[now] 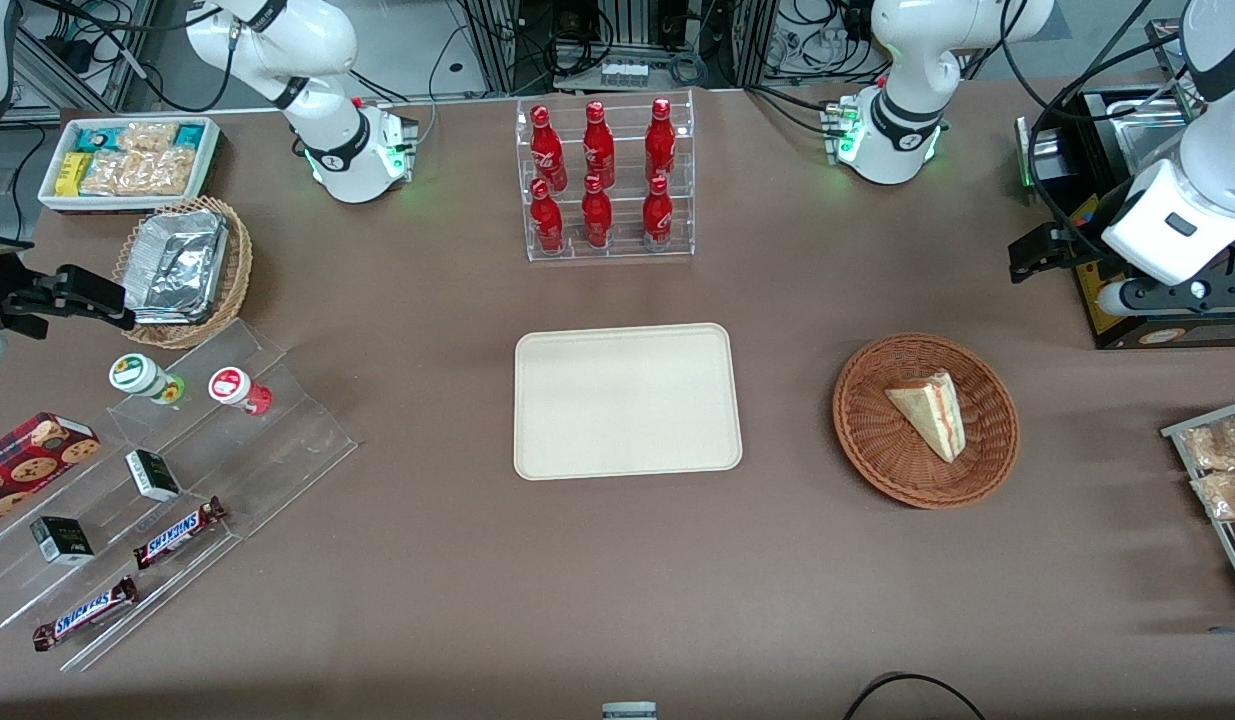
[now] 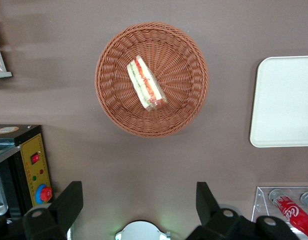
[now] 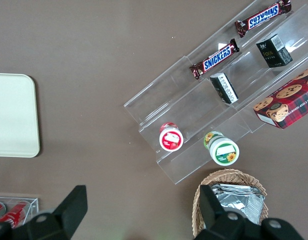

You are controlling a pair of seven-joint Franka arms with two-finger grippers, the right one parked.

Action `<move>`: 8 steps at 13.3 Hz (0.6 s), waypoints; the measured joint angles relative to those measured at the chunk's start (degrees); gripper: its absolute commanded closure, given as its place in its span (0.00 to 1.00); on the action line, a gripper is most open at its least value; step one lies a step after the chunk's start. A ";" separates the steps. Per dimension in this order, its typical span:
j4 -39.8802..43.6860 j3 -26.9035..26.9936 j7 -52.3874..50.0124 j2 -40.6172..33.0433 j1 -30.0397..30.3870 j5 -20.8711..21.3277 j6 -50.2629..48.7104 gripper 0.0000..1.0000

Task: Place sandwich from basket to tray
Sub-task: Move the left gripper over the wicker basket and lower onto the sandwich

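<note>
Wicker basket (image 2: 152, 79) cradles the sandwich (image 2: 146, 83) — gripper (image 2: 139, 205) hovers above, wide open, empty.

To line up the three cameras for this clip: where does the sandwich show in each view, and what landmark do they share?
Front view: sandwich lies in the basket, toward the working arm's end of the table.
Left wrist view: sandwich in the basket, under the open end effector.
Right wrist view: not in it.
Shared landmark: the tray, bare in all three.
</note>
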 measured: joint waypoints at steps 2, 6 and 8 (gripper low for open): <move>0.00 0.00 0.01 0.03 -0.01 0.11 0.00 0.00; -1.97 0.00 0.01 0.74 -0.01 0.26 1.78 0.00; -5.56 0.00 0.00 1.18 0.00 0.26 5.89 0.00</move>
